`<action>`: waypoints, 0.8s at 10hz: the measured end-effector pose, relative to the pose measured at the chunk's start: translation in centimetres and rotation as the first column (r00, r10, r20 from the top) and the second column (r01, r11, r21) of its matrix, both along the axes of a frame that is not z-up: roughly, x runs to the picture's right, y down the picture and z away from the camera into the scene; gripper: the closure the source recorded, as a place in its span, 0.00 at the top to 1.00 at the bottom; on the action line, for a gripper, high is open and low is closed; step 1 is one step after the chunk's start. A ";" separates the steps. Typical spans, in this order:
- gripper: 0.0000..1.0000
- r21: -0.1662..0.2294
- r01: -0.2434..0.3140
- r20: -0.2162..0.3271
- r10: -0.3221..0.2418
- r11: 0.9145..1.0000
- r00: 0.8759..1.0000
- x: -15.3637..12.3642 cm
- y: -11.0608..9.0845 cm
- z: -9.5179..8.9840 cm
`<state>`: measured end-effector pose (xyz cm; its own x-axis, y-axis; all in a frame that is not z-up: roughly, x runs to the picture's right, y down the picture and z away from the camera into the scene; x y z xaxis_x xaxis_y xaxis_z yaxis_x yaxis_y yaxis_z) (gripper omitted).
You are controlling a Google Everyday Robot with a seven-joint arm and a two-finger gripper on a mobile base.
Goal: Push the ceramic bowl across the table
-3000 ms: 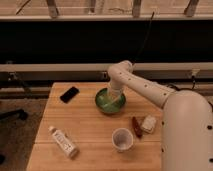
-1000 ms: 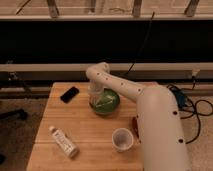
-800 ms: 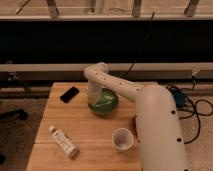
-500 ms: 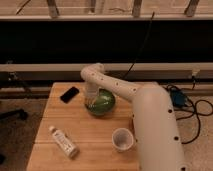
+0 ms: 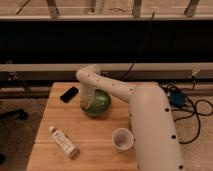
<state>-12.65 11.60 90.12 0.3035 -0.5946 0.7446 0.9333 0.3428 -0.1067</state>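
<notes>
Now my gripper sits at the left inner side of the ceramic bowl, mid-bench toward the back; its opening I cannot tell. Pushing left could knock the dark phone near the bench edge. Toward the front, a bottle and a whitish cup flank a free lane.

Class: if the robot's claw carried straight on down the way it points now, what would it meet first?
The claw points down at the green bowl's left rim. It would likely meet the bowl first, then the table; depth is unclear.
</notes>
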 end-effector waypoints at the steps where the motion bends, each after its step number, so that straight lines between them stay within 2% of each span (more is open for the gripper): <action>1: 0.14 -0.001 0.011 0.017 -0.011 1.000 1.000 -0.5 0.2 -0.4; 4: 0.14 -0.001 0.045 0.068 -0.045 0.999 0.997 -2.2 0.9 -1.6; 8: 0.14 -0.002 0.101 0.143 -0.099 0.995 0.985 -4.2 2.5 -3.4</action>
